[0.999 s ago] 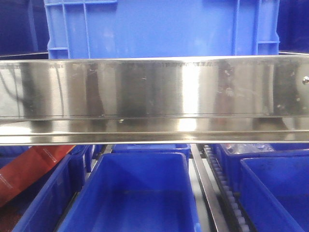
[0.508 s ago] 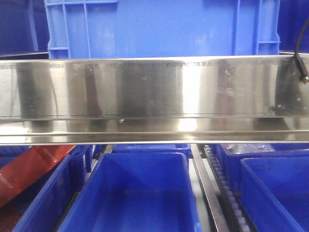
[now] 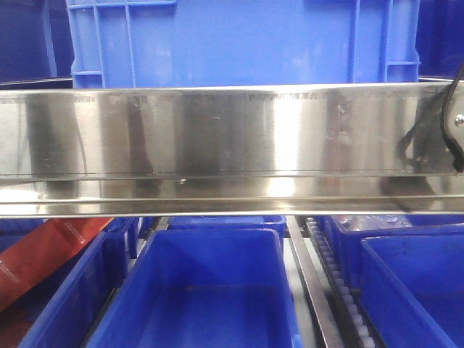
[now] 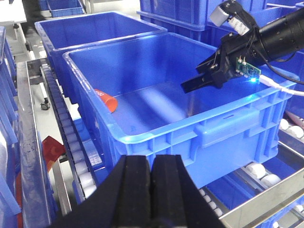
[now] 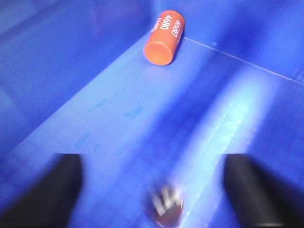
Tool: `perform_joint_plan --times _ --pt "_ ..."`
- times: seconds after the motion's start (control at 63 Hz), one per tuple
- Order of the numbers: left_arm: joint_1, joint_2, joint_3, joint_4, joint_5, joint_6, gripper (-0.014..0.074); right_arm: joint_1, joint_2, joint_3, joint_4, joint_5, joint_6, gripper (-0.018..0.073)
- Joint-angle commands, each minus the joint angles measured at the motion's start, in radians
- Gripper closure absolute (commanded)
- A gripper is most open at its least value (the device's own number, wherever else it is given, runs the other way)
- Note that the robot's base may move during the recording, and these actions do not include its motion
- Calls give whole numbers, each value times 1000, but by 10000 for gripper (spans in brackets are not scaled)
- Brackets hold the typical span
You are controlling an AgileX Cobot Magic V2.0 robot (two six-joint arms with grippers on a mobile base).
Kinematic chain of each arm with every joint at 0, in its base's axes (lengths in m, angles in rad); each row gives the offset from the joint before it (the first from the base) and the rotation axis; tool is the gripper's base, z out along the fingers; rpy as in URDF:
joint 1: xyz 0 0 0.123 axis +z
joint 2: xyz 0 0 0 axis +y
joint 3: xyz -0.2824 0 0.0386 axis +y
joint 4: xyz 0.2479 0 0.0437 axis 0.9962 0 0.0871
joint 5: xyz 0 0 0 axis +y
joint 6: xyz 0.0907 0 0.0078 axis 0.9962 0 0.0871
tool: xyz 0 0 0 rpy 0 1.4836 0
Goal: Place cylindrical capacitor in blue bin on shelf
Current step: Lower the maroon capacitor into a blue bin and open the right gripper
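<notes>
Your right gripper hung just inside the blue bin, above its floor. Its two fingers were spread wide and something blurred showed between them. Your left gripper was outside the bin, off its near wall, with its fingers pressed together and nothing in them.

The cylindrical capacitor lay on its side on the bin floor, straight ahead of the right gripper and well apart from it, close to where the floor met the far wall. Its long axis ran roughly away from the gripper, leaning a little right, with one flat end turned back toward the fingers. The right gripper was the nearer one, since the left had the bin wall between it and the capacitor.

By count there was one capacitor you could be sure of. There was also one blurred object low between the right fingers, dark reddish with white marks, and I could not tell what it was. You had two grippers in view. Under the right gripper there was one bin, with several more bins around it on the shelf. Judging by how things lay, the capacitor was already in the bin.
</notes>
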Motion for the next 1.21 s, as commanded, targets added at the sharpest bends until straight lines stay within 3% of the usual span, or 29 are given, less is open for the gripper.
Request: perform_joint_plan --times 0.0,0.159,0.317,0.492,0.587,0.635,0.888,1.19 --pt "0 -4 0 -10 -21 -8 707 2 -46 -11 1 -10 -10 34" --pt "0 -4 0 -16 -28 -10 707 -4 -115 -11 -7 11 -10 144" --pt "0 -4 0 6 -37 -10 707 -45 -219 -6 -11 55 9 410" --pt "3 -13 11 84 -28 -38 707 -134 -389 80 -11 70 16 720" --pt "31 -37 51 178 -39 -137 707 -170 -501 184 -19 70 16 721" --pt "51 -56 82 196 -39 -149 707 -177 -561 250 -31 66 16 721" --pt "129 -225 319 180 -85 -167 707 -178 -934 707 -68 -72 16 721" --pt "161 -462 625 180 -198 -169 707 -178 -1355 1190 -156 -269 16 721"
